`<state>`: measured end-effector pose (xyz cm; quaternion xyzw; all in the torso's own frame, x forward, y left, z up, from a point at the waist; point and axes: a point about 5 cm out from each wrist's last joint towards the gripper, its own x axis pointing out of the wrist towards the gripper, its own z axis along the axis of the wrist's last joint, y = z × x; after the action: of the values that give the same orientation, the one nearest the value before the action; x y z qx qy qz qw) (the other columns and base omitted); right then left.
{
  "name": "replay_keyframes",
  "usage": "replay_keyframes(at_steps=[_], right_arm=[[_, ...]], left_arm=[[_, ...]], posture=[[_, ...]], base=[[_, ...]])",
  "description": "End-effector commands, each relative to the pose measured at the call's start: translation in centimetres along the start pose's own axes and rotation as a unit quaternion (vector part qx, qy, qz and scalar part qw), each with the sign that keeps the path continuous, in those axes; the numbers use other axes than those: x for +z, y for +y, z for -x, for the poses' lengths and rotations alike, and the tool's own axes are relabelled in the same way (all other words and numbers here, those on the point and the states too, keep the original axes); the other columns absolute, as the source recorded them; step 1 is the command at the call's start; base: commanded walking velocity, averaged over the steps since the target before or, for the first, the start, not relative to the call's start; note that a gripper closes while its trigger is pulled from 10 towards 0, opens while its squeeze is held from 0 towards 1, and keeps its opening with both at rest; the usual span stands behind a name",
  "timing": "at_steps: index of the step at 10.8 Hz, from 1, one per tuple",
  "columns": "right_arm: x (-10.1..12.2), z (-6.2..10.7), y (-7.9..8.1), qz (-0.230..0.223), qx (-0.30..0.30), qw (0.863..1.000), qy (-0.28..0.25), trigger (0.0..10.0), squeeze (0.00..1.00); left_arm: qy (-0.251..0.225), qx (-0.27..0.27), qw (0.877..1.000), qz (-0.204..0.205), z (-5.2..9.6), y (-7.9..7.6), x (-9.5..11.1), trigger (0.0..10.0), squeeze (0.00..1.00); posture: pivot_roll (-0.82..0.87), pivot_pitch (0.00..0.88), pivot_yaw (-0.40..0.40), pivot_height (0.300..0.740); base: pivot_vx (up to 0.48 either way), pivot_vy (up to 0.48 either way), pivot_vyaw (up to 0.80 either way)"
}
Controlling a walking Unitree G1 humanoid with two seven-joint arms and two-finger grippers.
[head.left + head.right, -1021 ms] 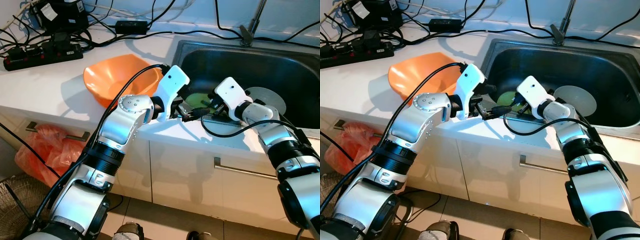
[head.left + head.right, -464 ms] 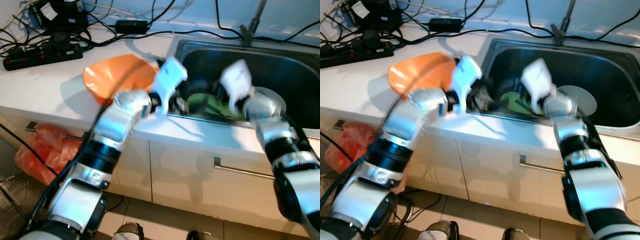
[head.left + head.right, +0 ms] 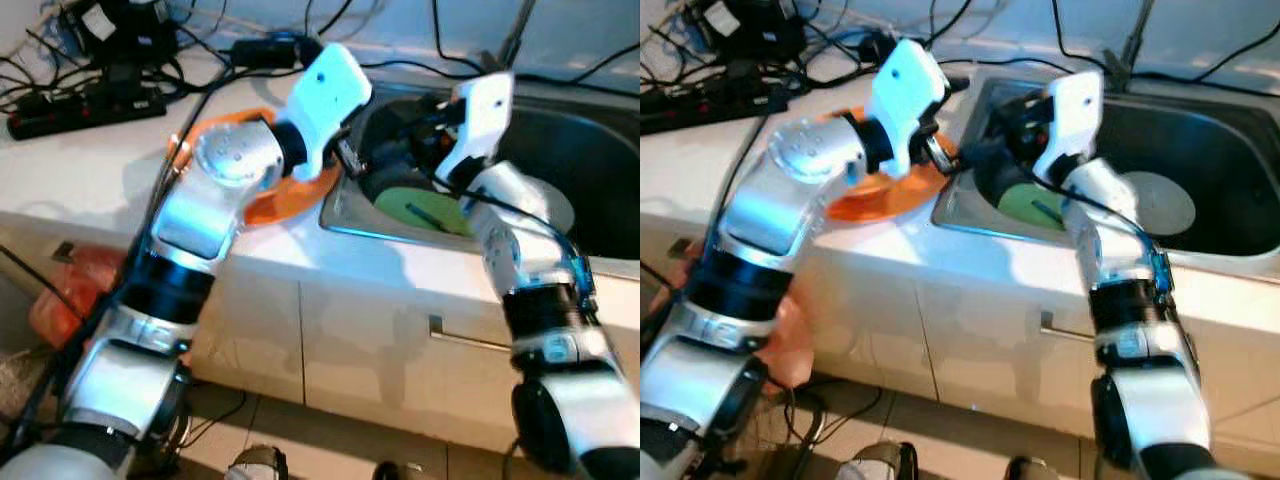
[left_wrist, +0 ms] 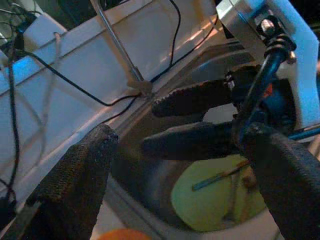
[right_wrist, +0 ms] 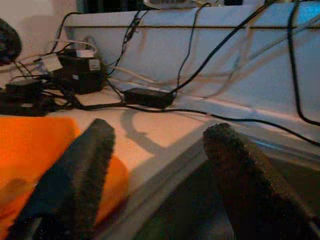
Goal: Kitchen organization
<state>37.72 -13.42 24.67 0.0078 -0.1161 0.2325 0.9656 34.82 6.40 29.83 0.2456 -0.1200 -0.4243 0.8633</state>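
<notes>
An orange bowl lies on the white counter just left of the sink, partly behind my left arm. In the sink lie a green plate with a thin utensil on it and a pale round plate. My left gripper hangs open over the sink's left rim, holding nothing. My right gripper is open too and points left, close to the left one above the sink's left end. Through the right wrist camera, its fingers frame the counter and the orange bowl.
A power strip, a black adapter and several cables crowd the back of the counter. The faucet rises behind the sink. An orange bag sits below the counter at the left. A cabinet handle runs under the sink.
Both arms have risen from the sink's front edge and now meet higher, over its left end. The bowl and plates have not moved.
</notes>
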Motion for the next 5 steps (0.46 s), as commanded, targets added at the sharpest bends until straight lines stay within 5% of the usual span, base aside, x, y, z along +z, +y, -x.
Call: replay_keyframes(at_steps=[1, 4, 5], right_arm=[[1.9, 0.4, 0.0, -0.004, 0.011, 0.999, -0.04, 10.0, 0.0], [1.7, 1.5, 1.5, -0.028, 0.028, 0.999, -0.014, 10.0, 0.0], [1.6, 1.5, 2.0, -0.032, 0.037, 0.999, -0.009, 10.0, 0.0]], left_arm=[[0.086, 0.057, 0.995, 0.005, 1.8, 2.1, -2.9, 10.0, 1.0], [0.166, 0.063, 0.984, 0.013, 4.4, 2.3, -5.9, 10.0, 0.93], [0.2, 0.061, 0.978, 0.019, 5.4, 2.4, -7.2, 10.0, 0.47]], posture=[[0.13, 0.067, 0.001, 0.74], [0.15, 0.071, 0.003, 0.74], [0.15, 0.07, 0.005, 0.74]], base=[[0.0, 0.0, 0.0], [0.0, 0.0, 0.0], [0.0, 0.0, 0.0]])
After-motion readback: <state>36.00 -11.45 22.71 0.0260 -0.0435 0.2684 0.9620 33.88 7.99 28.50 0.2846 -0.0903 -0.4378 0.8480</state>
